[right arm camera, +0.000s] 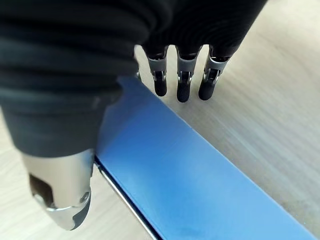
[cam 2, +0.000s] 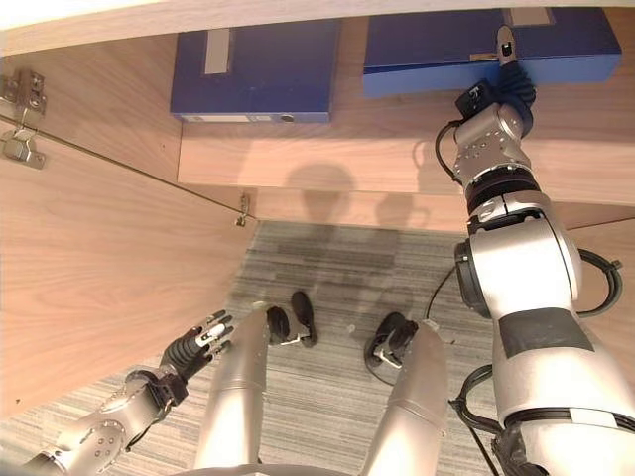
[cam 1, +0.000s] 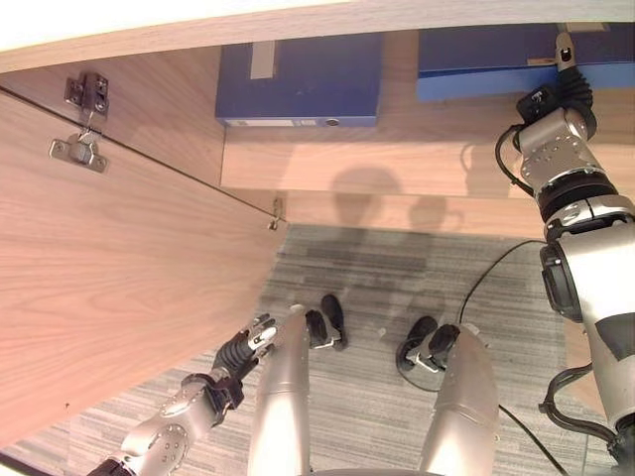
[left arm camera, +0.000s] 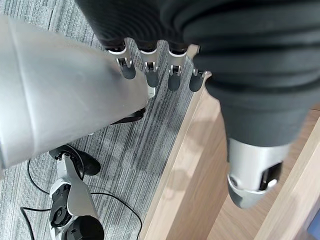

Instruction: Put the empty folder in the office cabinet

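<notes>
Two blue folders lie flat in the cabinet (cam 1: 298, 169): one folder (cam 1: 303, 79) alone, the other folder (cam 2: 446, 45) at the right hand (cam 2: 501, 84), thumb above its cover, the other fingers at its underside. The left hand (cam 1: 248, 345) hangs low by the open door (cam 1: 109, 278), fingers loosely extended, holding nothing.

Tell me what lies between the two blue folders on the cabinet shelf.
Nothing: bare wooden shelf separates the left folder from the right folder, seen in both eye views. The right hand is at the right folder.

Silver-grey segmented arms, dark ribbed covers over wrist and back of left hand (cam 1: 250, 342) and right hand (cam 2: 499, 84), silver fingers (left arm camera: 148, 70) with dark tips
</notes>
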### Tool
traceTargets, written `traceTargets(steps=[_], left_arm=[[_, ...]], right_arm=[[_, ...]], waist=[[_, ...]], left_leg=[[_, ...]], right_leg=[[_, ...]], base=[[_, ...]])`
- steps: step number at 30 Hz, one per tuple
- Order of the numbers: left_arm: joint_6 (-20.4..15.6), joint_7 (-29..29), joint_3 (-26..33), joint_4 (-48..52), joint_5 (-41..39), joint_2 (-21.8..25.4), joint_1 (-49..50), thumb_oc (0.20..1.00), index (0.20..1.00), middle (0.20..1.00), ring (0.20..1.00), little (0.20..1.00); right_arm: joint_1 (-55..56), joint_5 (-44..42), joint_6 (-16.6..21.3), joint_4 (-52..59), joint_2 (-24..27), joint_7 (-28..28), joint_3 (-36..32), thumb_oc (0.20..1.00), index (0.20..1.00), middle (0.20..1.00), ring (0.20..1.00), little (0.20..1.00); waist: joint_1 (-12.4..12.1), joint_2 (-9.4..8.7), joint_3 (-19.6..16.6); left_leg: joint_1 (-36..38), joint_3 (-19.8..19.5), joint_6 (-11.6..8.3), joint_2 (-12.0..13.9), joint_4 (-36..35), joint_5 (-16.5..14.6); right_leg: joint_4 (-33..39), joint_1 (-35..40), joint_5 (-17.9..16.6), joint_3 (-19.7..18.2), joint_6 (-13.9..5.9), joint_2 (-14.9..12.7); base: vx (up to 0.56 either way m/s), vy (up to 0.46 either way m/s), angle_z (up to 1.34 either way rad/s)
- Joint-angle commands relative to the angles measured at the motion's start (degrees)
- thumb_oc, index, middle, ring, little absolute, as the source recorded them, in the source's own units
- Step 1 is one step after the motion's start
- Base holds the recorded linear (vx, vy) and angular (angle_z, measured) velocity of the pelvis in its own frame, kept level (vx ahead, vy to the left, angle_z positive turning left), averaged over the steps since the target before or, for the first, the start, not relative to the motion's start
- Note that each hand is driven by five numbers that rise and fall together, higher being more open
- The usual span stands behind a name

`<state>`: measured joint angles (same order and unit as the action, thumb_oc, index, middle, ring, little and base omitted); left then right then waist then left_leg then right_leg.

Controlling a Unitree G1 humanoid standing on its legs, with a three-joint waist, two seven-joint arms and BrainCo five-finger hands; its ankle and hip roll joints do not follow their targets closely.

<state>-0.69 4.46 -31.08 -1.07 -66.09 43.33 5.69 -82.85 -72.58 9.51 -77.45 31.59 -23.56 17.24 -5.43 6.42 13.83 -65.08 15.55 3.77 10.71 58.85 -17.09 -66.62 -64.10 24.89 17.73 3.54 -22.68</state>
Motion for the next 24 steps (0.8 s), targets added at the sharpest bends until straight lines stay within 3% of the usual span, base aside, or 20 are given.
traceTargets(steps=[1, 10, 13, 18, 24], left_arm=[[-0.69, -0.04, 2.22, 2.86, -1.13, 1.98, 3.85, 1.0, 1.0, 1.0, 1.0, 1.0], [-1.2, 0.85, 4.77, 2.1, -0.98, -1.15, 4.88, 1.0, 1.0, 1.0, 1.0, 1.0], [-1.34, 0.99, 5.03, 2.18, -0.87, -1.51, 4.99, 1.0, 1.0, 1.0, 1.0, 1.0], [-1.89, 1.79, 6.09, 1.97, 0.33, -3.72, 4.82, 1.0, 1.0, 1.0, 1.0, 1.0], [-2.1, 2.89, 5.7, 1.83, 0.41, -3.74, 4.13, 1.0, 1.0, 1.0, 1.0, 1.0]], right_arm=[[-0.39, -1.99, 5.69, 9.04, -0.49, 2.63, -0.22, 1.0, 1.0, 1.0, 1.0, 1.0], [7.96, 1.62, 13.92, 38.34, -4.89, 2.17, -1.95, 1.0, 1.0, 1.0, 1.0, 1.0], [9.97, 2.83, 15.32, 43.01, -5.71, 1.68, -3.02, 1.0, 1.0, 1.0, 1.0, 1.0], [15.92, 7.54, 20.68, 56.87, -10.44, -0.76, -8.92, 1.0, 1.0, 1.0, 1.0, 1.0], [16.36, 9.84, 19.06, 56.66, -12.07, -4.85, -8.4, 1.0, 1.0, 1.0, 1.0, 1.0]], waist=[[-1.39, -1.03, 0.47], [-0.82, -1.21, 1.2], [-0.85, -1.16, 1.23], [-0.71, -0.73, 1.74], [-0.87, -0.56, 1.81]], left_leg=[[2.47, -2.28, -3.15, 1.62, -2.97, -2.89], [2.76, -1.94, -3.18, 1.67, -3.51, -2.62], [2.72, -1.93, -3.1, 1.59, -3.38, -2.66], [2.58, -1.89, -2.84, 1.56, -2.86, -3.05], [2.31, -1.92, -2.52, 1.6, -2.23, -3.31]], right_leg=[[7.77, 3.77, -2.35, -2.66, -3.61, 0.01], [8.05, 3.84, -2.64, -2.59, -3.5, 0.14], [7.82, 3.75, -2.69, -2.62, -3.53, -0.02], [7.22, 3.46, -2.43, -2.99, -3.55, -0.43], [6.59, 3.18, -2.22, -3.3, -3.36, -0.83]], base=[[0.0, 0.01, -0.07], [0.0, 0.002, -0.02], [0.0, 0.0, 0.0], [0.0, 0.0, 0.0], [0.0, 0.0, 0.0]])
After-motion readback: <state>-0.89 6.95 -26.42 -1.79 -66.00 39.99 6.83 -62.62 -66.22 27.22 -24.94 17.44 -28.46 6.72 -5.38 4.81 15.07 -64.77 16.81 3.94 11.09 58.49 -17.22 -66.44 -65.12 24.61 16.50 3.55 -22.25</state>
